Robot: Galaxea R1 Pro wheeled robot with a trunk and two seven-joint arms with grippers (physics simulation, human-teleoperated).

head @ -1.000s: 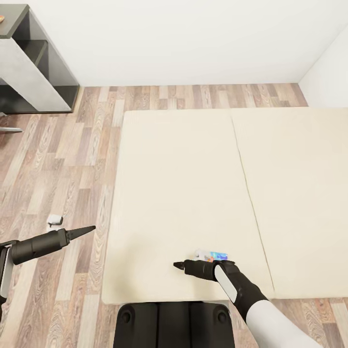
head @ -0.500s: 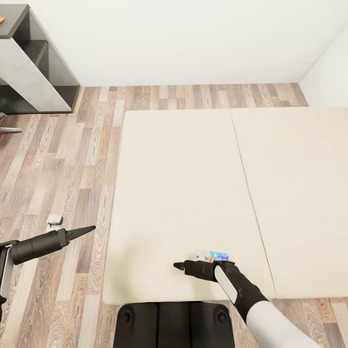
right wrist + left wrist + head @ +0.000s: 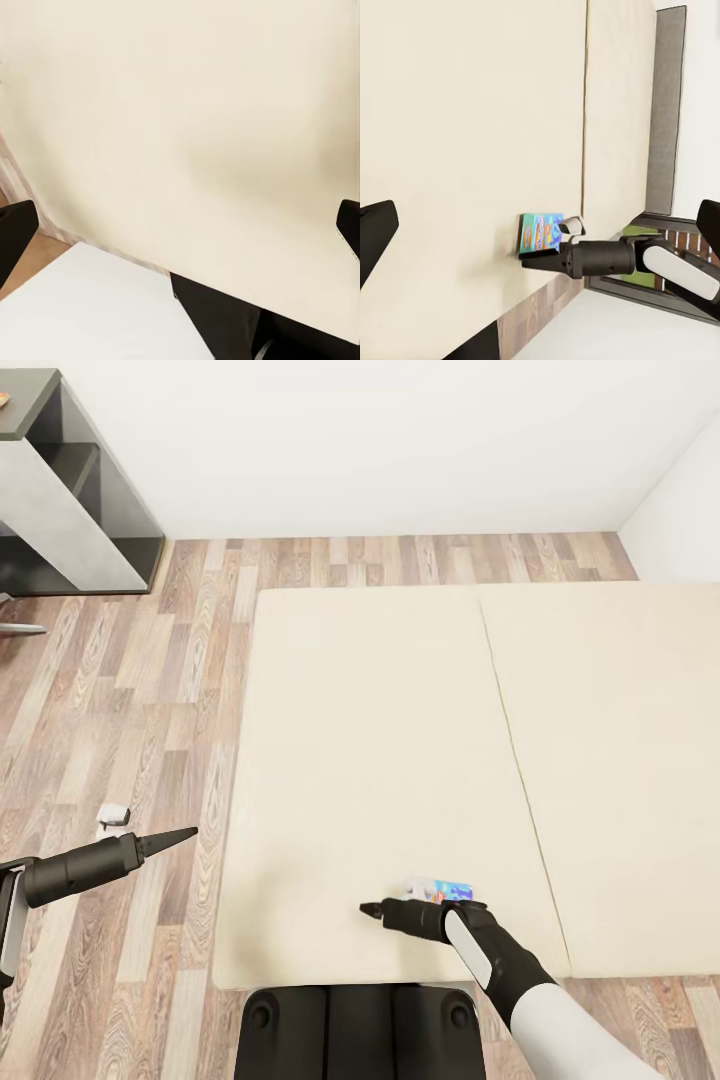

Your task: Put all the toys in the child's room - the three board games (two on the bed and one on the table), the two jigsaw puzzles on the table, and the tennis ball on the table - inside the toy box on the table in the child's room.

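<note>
Head view: bed with plain cream cover, two sections split by a seam, on wood-plank floor. Small blue board game flat on the cover near the bed's near edge, just beyond the right end effector. Right end effector low over the cover, fingers spread wide open, nothing between them; box beside the wrist, contact unclear. Left wrist view: same box flat on cover, right end effector alongside it. Left end effector out over the floor left of the bed, fingers also spread wide open, holding nothing. Small white camera mounted on it. Grey desk in far left corner against white wall.
</note>
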